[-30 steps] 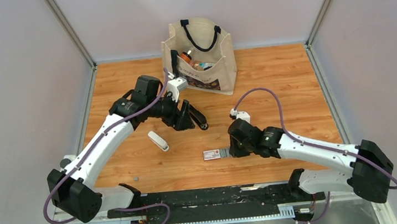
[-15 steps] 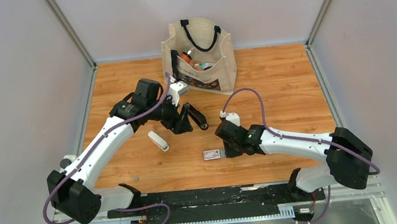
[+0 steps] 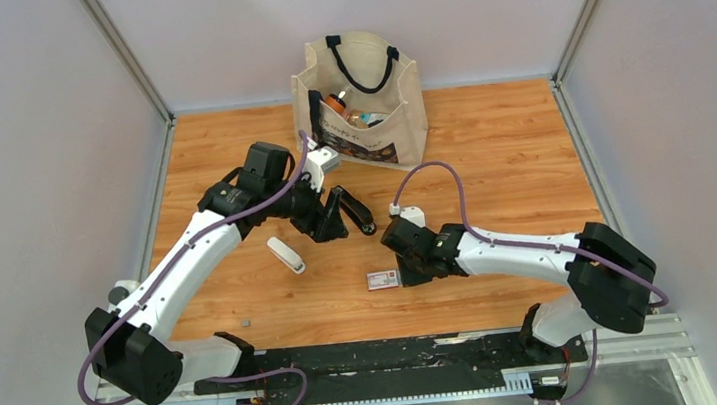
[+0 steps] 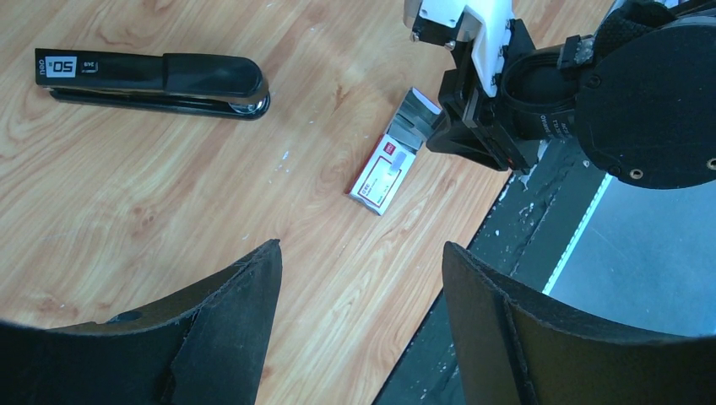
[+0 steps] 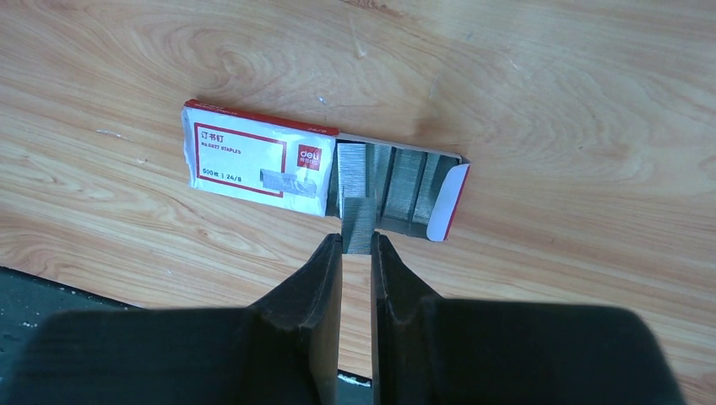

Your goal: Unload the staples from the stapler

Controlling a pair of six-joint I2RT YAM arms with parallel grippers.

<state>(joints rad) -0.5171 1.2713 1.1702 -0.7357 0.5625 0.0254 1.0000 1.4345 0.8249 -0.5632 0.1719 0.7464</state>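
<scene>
Grey staples (image 5: 358, 221), probably a light, brittle strip, sit pinched by their flat sides between the narrowed right fingers (image 5: 357, 245); left fingers (image 4: 359, 253) gape wide, empty.

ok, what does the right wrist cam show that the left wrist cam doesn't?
Right wrist only: the right gripper pinching a strip of staples at the edge of the open tray, plus the readable label print. Left wrist only: the stapler lying on the table, and the left gripper open and empty. Both: the red-and-white box with its tray slid out, on the wood.
</scene>
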